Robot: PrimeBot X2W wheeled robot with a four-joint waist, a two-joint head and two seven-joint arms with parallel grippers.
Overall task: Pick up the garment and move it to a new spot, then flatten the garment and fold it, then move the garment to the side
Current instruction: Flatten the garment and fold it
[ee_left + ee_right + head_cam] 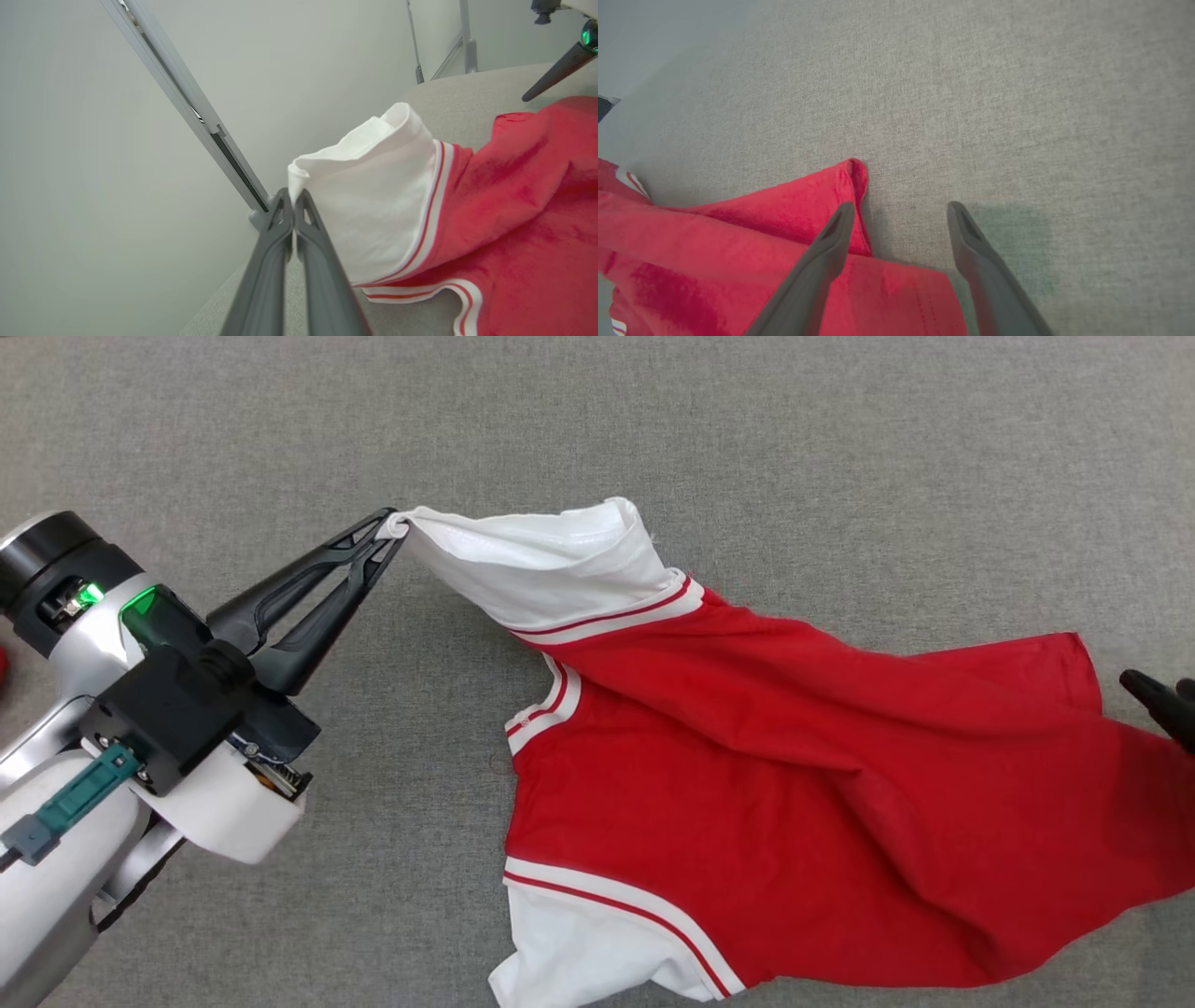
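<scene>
The garment (766, 756) is a red T-shirt with white sleeves and striped trim, spread crumpled across the grey cloth surface. My left gripper (397, 525) is shut on the cuff of the upper white sleeve (373, 205), pulling it out to the left and slightly off the surface; the pinch shows close up at the left gripper (293, 196). My right gripper (901, 210) stands open above the red hem corner (852, 175), holding nothing. One dark fingertip (1153, 695) of it shows at the right edge in the head view.
Grey fabric surface (653, 420) lies all around the shirt, with bare room at the top and left. A metal frame post (196, 112) and a pale wall stand beyond the surface's edge. A small red object (3, 667) peeks in at the far left.
</scene>
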